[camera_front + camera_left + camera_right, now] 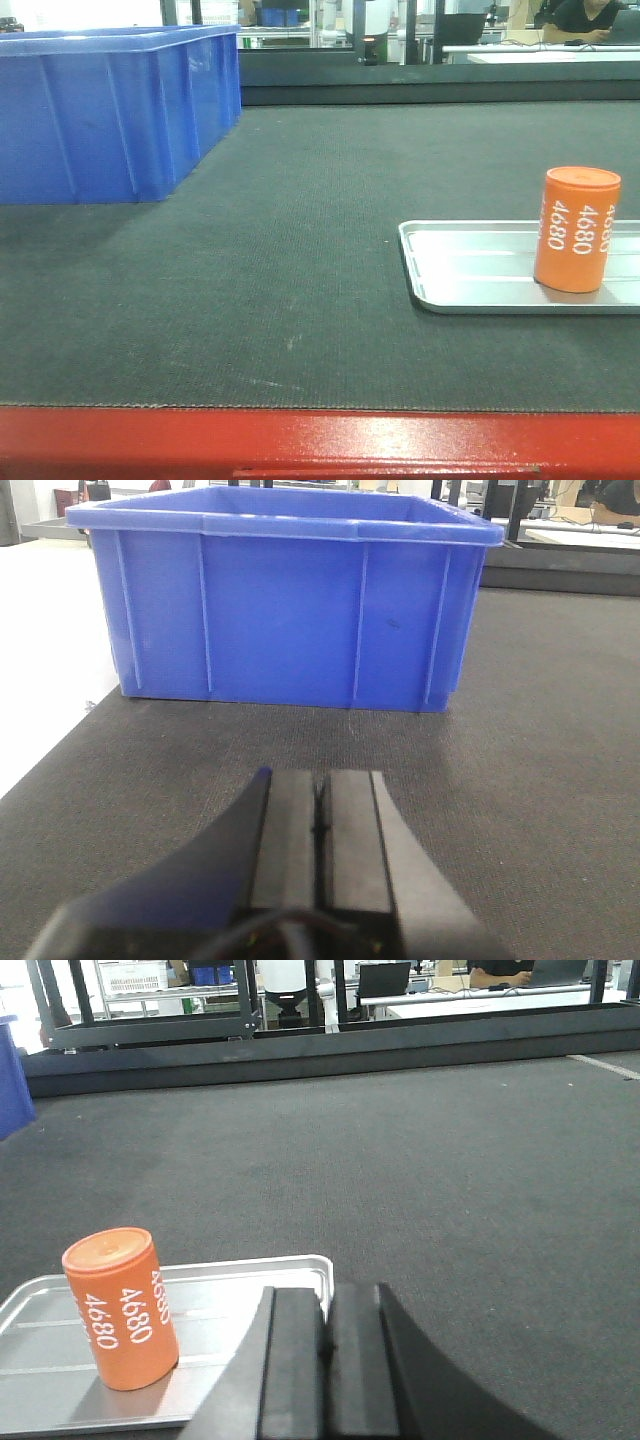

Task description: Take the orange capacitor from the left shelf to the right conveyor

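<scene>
Upright orange cylindrical capacitor (576, 230) marked 4680 stands on a shallow silver metal tray (470, 268), right edge cut off, on the dark worktop (290, 250). Blue plastic bin (110, 110) far left, interior hidden. Left end effector (320, 825) and right end effector (325, 1335) closed, empty.

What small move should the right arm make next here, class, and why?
Probably open the right gripper and ease it left toward the orange capacitor. Its jaws are shut with nothing between them, and the capacitor stands upright on the metal tray, untouched, just left of the gripper.
</scene>
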Controlling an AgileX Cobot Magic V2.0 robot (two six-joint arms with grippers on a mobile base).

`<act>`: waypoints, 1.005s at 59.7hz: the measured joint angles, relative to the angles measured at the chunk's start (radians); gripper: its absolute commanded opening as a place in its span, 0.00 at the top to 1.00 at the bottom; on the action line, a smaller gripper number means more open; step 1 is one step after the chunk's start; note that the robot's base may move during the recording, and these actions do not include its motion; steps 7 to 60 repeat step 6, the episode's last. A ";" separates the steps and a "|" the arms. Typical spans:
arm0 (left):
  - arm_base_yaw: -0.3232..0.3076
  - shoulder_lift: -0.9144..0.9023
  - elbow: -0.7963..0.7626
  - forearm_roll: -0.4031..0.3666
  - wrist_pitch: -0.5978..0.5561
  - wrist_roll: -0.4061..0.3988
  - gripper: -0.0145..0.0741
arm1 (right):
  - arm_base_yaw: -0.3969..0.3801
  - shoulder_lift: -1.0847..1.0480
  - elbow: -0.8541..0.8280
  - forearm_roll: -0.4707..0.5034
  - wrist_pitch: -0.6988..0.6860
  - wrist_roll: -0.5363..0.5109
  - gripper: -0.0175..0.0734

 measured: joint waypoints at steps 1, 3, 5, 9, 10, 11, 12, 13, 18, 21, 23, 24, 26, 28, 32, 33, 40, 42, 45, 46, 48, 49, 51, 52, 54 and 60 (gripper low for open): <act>0.000 0.000 0.000 0.000 0.000 0.000 0.98 | 0.000 0.000 0.000 0.000 0.000 0.000 0.75; 0.000 0.000 0.000 0.000 0.000 0.000 0.98 | 0.000 0.000 0.000 0.000 0.000 0.000 0.75; 0.000 0.000 0.000 0.000 0.000 0.000 0.98 | 0.000 0.000 0.000 0.000 0.000 0.000 0.75; 0.000 0.000 0.000 0.000 0.000 0.000 0.98 | 0.000 0.000 0.000 0.000 0.000 0.000 0.75; 0.000 0.000 0.000 0.000 0.000 0.000 0.98 | 0.000 0.000 0.000 0.000 0.000 0.000 0.75; 0.000 0.000 0.000 0.000 0.000 0.000 0.98 | 0.000 0.000 0.000 0.000 0.000 0.000 0.75; 0.000 0.000 0.000 0.000 0.000 0.000 0.98 | 0.000 0.000 0.000 0.000 0.000 0.000 0.75; 0.000 0.000 0.000 0.000 0.000 0.000 0.98 | 0.000 0.000 0.000 0.000 0.000 0.000 0.75; 0.000 0.000 0.000 0.000 0.000 0.000 0.98 | 0.000 0.000 0.000 0.000 0.000 0.000 0.75; 0.000 0.000 0.000 0.000 0.000 0.000 0.98 | 0.000 0.000 0.000 0.000 0.000 0.000 0.75; 0.000 0.000 0.000 0.000 0.000 0.000 0.98 | 0.000 0.000 0.000 0.000 0.000 0.000 0.75; 0.000 0.000 0.000 0.000 0.000 0.000 0.98 | 0.000 0.000 0.000 0.000 0.000 0.000 0.75; 0.000 0.000 0.000 0.000 0.000 0.000 0.98 | 0.000 0.000 0.000 0.000 0.000 0.000 0.75; 0.000 0.000 0.000 0.000 0.000 0.000 0.98 | 0.000 0.000 0.000 0.000 0.000 0.000 0.75; 0.000 0.000 0.000 0.000 0.000 0.000 0.98 | 0.000 0.000 0.000 0.000 0.000 0.000 0.75; 0.000 0.000 0.000 0.000 0.000 0.000 0.98 | 0.000 0.000 0.000 0.000 0.000 0.000 0.75; 0.000 0.000 0.000 0.000 0.000 0.000 0.98 | 0.000 0.000 0.000 0.000 0.000 0.000 0.75; 0.000 0.000 0.000 0.000 0.000 0.000 0.98 | 0.000 0.000 0.000 0.000 0.000 0.000 0.75; 0.000 0.000 0.000 0.000 0.000 0.000 0.98 | 0.000 0.000 0.000 0.000 0.000 0.000 0.75; 0.000 0.000 0.000 0.000 0.000 0.000 0.98 | 0.000 0.000 0.000 0.000 0.000 0.000 0.75; 0.000 0.000 0.000 0.000 0.000 0.000 0.98 | 0.000 0.000 0.000 0.000 0.000 0.000 0.75; 0.000 0.000 0.000 0.000 0.000 0.000 0.98 | 0.000 0.000 0.000 0.000 0.000 0.000 0.75; 0.000 0.000 0.000 0.000 0.000 0.000 0.98 | 0.000 0.000 0.000 0.000 0.000 0.000 0.75; 0.000 0.000 0.000 0.000 0.000 0.000 0.98 | 0.000 0.000 0.000 0.000 0.000 0.000 0.75; 0.000 0.000 0.000 0.000 0.000 0.000 0.98 | 0.000 0.000 0.000 0.000 0.000 0.000 0.75; 0.000 0.000 0.000 0.000 0.000 0.000 0.98 | 0.000 0.000 0.000 0.000 0.000 0.000 0.75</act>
